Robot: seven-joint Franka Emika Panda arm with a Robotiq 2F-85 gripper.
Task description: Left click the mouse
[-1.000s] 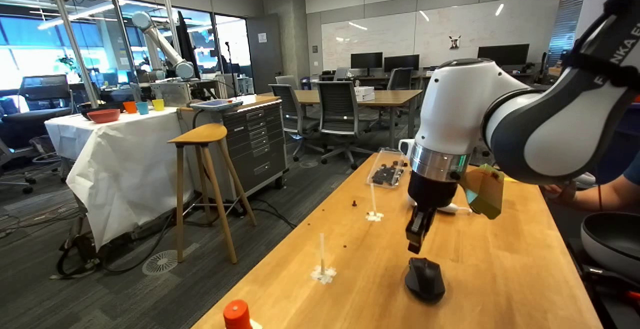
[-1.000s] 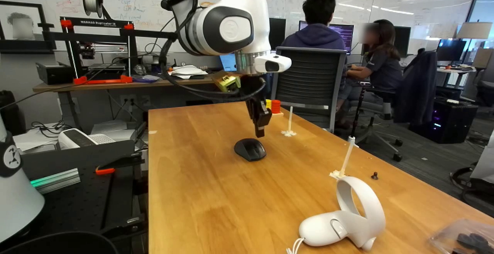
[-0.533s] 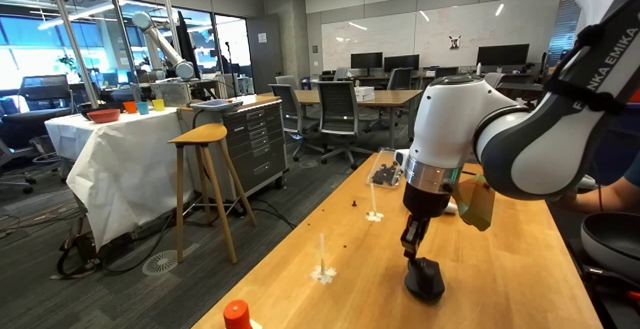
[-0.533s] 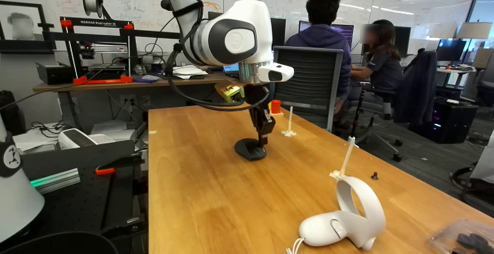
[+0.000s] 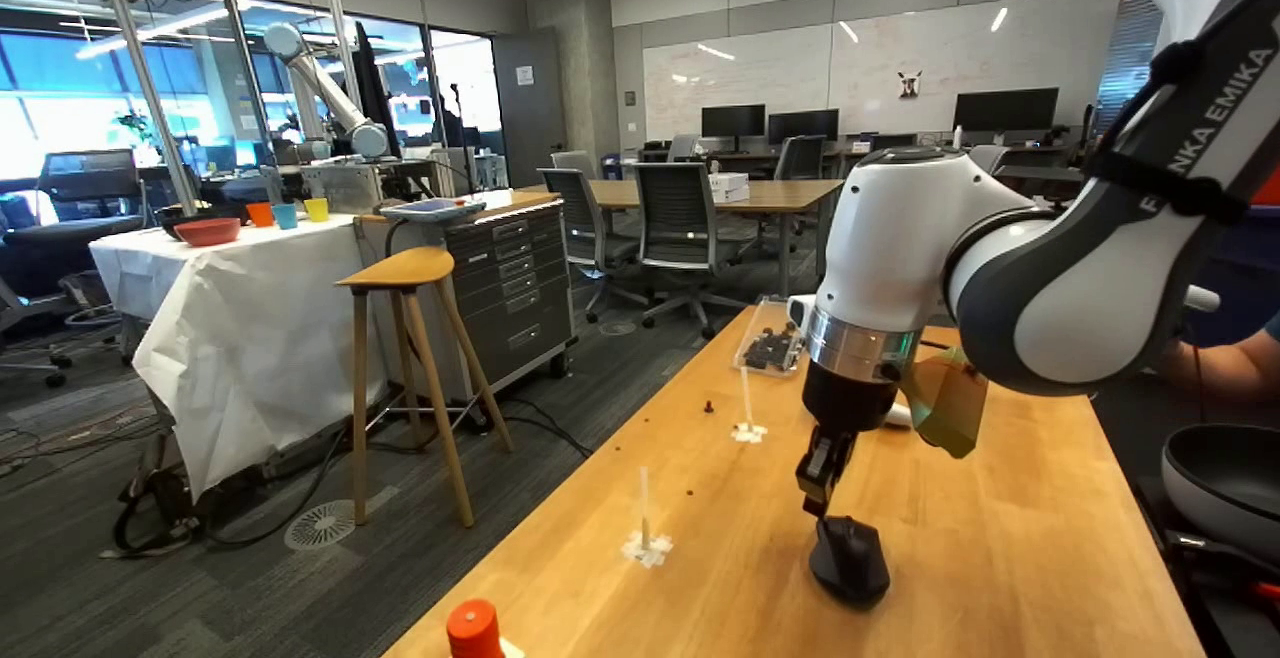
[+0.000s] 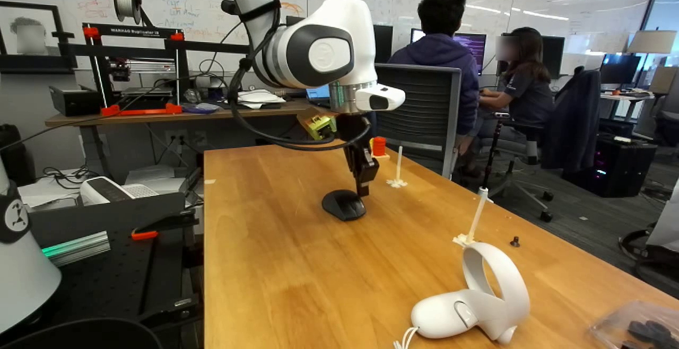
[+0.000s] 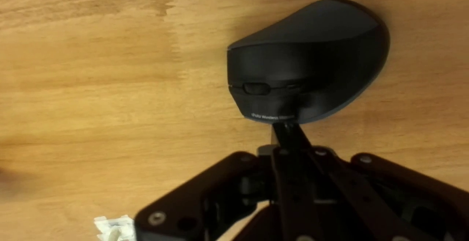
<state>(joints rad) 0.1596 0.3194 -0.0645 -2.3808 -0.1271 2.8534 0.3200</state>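
Observation:
The mouse [image 5: 849, 562] is black and domed and sits upright on the wooden table [image 5: 1010, 558]. It shows in both exterior views [image 6: 344, 204] and in the wrist view [image 7: 307, 61], where its scroll wheel and pale lettering are visible. My gripper [image 5: 816, 510] points down at the mouse's edge, with its fingers together and nothing between them. In an exterior view the fingertips [image 6: 363, 192] are at the mouse's far right edge. In the wrist view the fingertips [image 7: 287, 124] meet the lettered side of the mouse. I cannot tell whether they touch it.
Two thin upright pegs [image 5: 645, 518] [image 5: 747, 403] stand taped to the table. A red-orange cylinder [image 5: 473, 628] is at the near edge. A white ringed controller [image 6: 461, 312] and a clear tray of dark parts [image 5: 770, 350] lie on the table. A person's arm [image 5: 1235, 375] is beside it.
Over the last second my gripper has come down to the mouse's edge. In the last half second it has shifted slightly up and away. The mouse has not visibly moved.

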